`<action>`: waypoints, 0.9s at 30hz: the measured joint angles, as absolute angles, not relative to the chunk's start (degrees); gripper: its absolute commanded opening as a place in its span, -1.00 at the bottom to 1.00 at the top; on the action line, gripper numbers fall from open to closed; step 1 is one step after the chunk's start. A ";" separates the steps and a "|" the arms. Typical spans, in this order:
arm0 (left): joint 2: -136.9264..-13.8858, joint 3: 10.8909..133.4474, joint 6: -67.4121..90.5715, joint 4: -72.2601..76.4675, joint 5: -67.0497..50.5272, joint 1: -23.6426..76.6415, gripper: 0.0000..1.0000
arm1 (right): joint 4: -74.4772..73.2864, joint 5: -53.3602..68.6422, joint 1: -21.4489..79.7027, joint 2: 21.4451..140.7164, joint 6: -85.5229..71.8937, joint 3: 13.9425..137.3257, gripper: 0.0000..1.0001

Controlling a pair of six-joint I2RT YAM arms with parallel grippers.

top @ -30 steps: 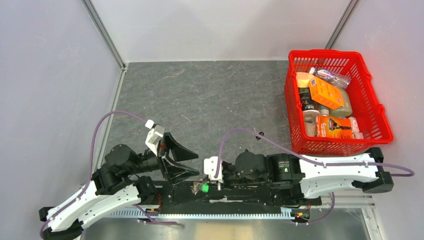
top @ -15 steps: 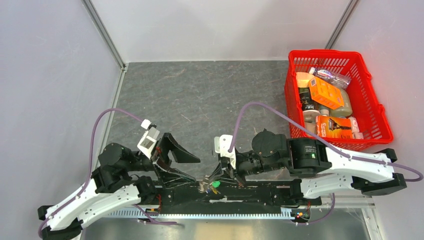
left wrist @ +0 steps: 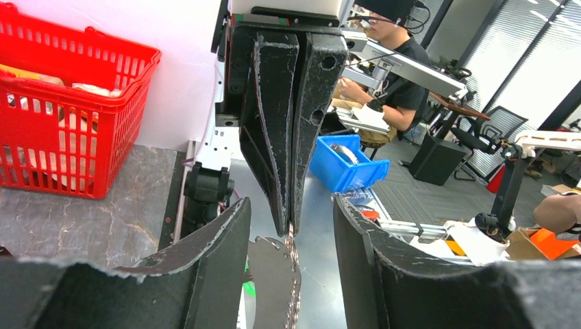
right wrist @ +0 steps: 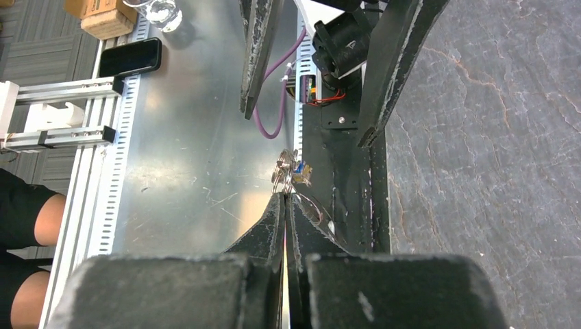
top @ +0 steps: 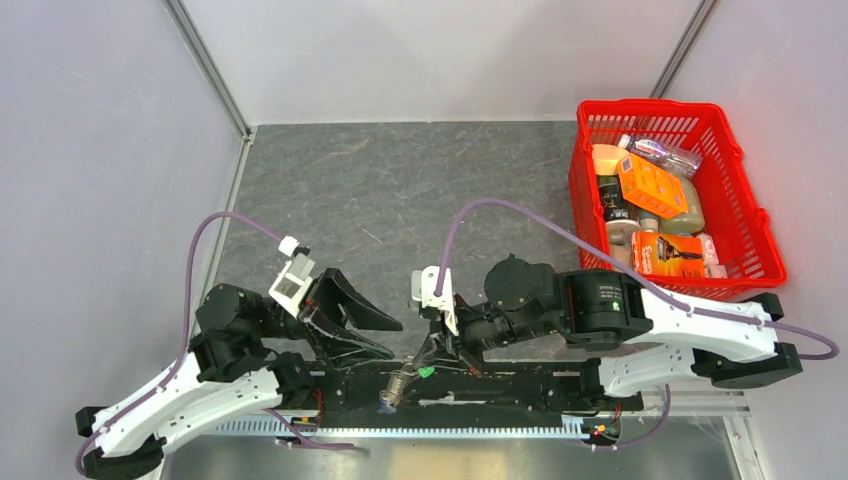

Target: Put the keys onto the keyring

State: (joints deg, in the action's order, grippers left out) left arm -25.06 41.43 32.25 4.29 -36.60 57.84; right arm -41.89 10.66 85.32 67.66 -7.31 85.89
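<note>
My right gripper [top: 427, 352] is shut on the keyring [top: 400, 381] and holds it high above the black base rail at the near edge. The twisted chain hangs from the shut fingertips, with the green tag [top: 426, 372] beside it. A blue-capped key [top: 385, 405] dangles at the low end; I cannot tell whether other keys are there. In the right wrist view the gripper [right wrist: 285, 197] pinches the silver ring [right wrist: 283, 171]. My left gripper [top: 393, 338] is open and empty. Its fingers flank the right fingertips and the chain [left wrist: 296, 274] in the left wrist view [left wrist: 291, 205], apart from both.
A red basket [top: 590, 200] full of packets and bottles stands at the back right, also in the left wrist view [left wrist: 75, 116]. The grey stone-patterned mat [top: 420, 200] covers the table. The black base rail [top: 500, 385] and metal edge strip run under the grippers.
My right gripper has risen higher and swung towards the left gripper. The keyring now hangs lower and further left below it. The left gripper has shifted slightly and stays open.
</note>
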 measured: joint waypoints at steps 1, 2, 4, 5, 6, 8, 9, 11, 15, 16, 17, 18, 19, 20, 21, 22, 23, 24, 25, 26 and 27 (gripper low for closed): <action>-25.15 41.43 32.29 4.64 -36.67 57.84 0.07 | -42.00 10.66 85.32 67.68 -7.46 86.08 -1.00; -25.19 41.43 32.34 4.91 -36.71 57.84 0.07 | -42.02 10.63 85.32 67.68 -7.55 86.26 -1.00; -25.19 41.43 32.36 4.99 -36.84 57.84 0.07 | -42.00 10.57 85.32 67.68 -7.75 86.76 -1.00; -25.19 41.41 32.42 5.06 -37.01 57.84 0.07 | -41.98 10.48 85.32 67.68 -7.88 86.98 -1.00; -25.19 41.39 32.51 5.19 -37.17 57.84 0.07 | -41.87 10.44 85.32 67.68 -8.01 87.15 -1.00; -25.19 41.19 32.75 5.91 -37.45 57.84 0.07 | -41.50 10.33 85.32 67.66 -8.32 87.18 -1.00; -25.19 41.08 32.84 6.22 -37.56 57.84 0.07 | -41.21 10.20 85.32 67.66 -8.60 87.18 -1.00; -25.19 40.64 33.28 7.03 -37.63 57.84 0.07 | -40.66 9.96 85.32 67.61 -9.23 87.18 -1.00; -25.04 38.92 34.68 9.47 -37.60 57.84 0.08 | -37.87 8.12 85.32 66.70 -10.94 86.54 -1.00; -24.86 38.26 35.24 10.37 -37.56 57.84 0.08 | -36.38 7.55 85.32 65.95 -11.40 85.67 -1.00; -24.62 37.74 35.70 11.05 -37.56 57.82 0.08 | -35.16 7.11 85.32 65.12 -11.88 84.71 -1.00; -24.36 37.30 36.16 11.70 -37.54 57.84 0.08 | -33.95 6.68 85.32 64.25 -12.29 83.68 -1.00; -23.99 36.80 36.62 12.58 -37.45 57.84 0.08 | -32.71 6.26 85.32 63.29 -12.64 82.54 -1.00; -23.59 36.34 36.97 13.41 -37.34 57.84 0.08 | -31.38 5.89 85.32 62.43 -13.04 81.43 -1.00; -23.24 36.05 37.21 13.96 -37.19 57.84 0.08 | -29.80 5.58 85.32 61.60 -13.43 80.29 -1.00; -22.81 35.75 37.52 14.57 -36.95 57.84 0.08 | -28.34 5.23 85.32 60.86 -13.65 79.22 -1.00; -22.39 35.48 37.80 15.33 -36.56 57.84 0.08 | -27.24 5.04 85.32 60.38 -13.82 78.46 -1.00; -22.11 35.33 38.04 15.88 -36.34 57.84 0.08 | -25.87 4.89 85.32 59.90 -13.96 77.56 -1.00; -21.87 35.22 38.17 16.51 -36.12 57.84 0.08 | -23.83 4.69 85.32 59.37 -13.98 76.29 -1.00; -21.76 35.22 38.35 16.93 -36.05 57.84 0.08 | -22.70 4.60 85.32 59.09 -13.98 75.53 -1.00; -21.69 35.22 38.52 17.50 -35.99 57.84 0.08 | -20.97 4.58 85.32 58.74 -13.96 74.37 -1.00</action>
State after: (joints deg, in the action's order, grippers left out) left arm -21.69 35.22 38.52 17.50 -35.99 57.84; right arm -20.97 4.58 85.32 58.74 -13.96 74.37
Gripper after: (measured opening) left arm 0.539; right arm 0.007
